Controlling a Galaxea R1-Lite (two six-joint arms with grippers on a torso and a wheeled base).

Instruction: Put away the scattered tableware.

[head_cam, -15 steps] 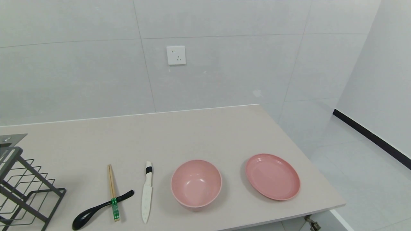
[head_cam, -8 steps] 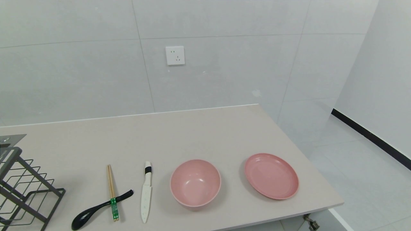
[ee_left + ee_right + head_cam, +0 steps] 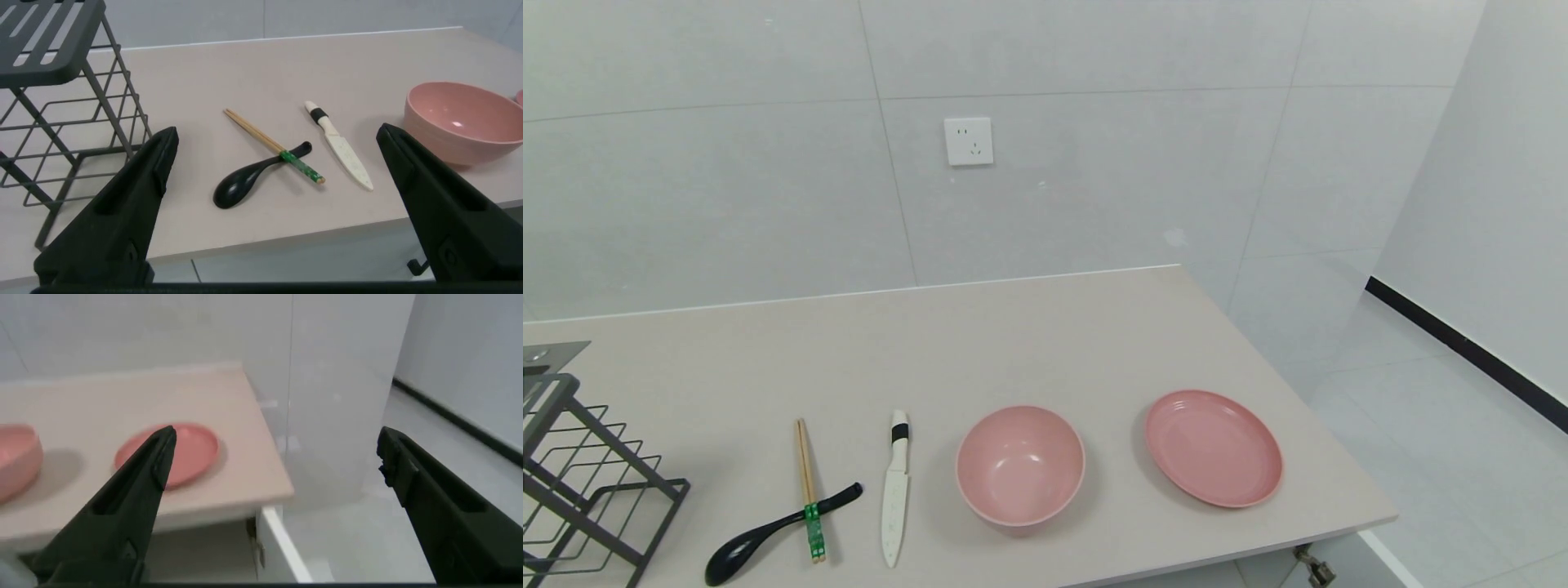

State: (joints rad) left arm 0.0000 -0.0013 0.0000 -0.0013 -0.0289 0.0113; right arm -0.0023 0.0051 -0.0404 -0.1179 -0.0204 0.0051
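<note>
The tableware lies in a row along the lower part of the head view, on the pale counter (image 3: 1013, 343). At the lower left edge stands a dark wire rack (image 3: 600, 482), most likely the place where things go. Right of it a pair of chopsticks (image 3: 809, 488) crosses the handle of a black spoon (image 3: 760, 539), the two touching at the green band. Next comes a white knife (image 3: 895, 498), then a pink bowl (image 3: 1019, 465) at lower centre and a pink plate (image 3: 1213, 447) at lower right, each standing apart from its neighbours. The left gripper (image 3: 276, 132) and the right gripper (image 3: 276, 434) both have their fingers spread wide and carry nothing. The bowl and plate look stiff, light and smooth, so a pinch over the rim, one finger inside and one outside, seems the surest hold; the shallow plate sits low and may slide before a finger gets under its edge. The chopsticks, spoon and knife are thin and flat against the counter. They probably call for a pinch from above across the handle, and lifting the chopsticks could drag the spoon along.
</note>
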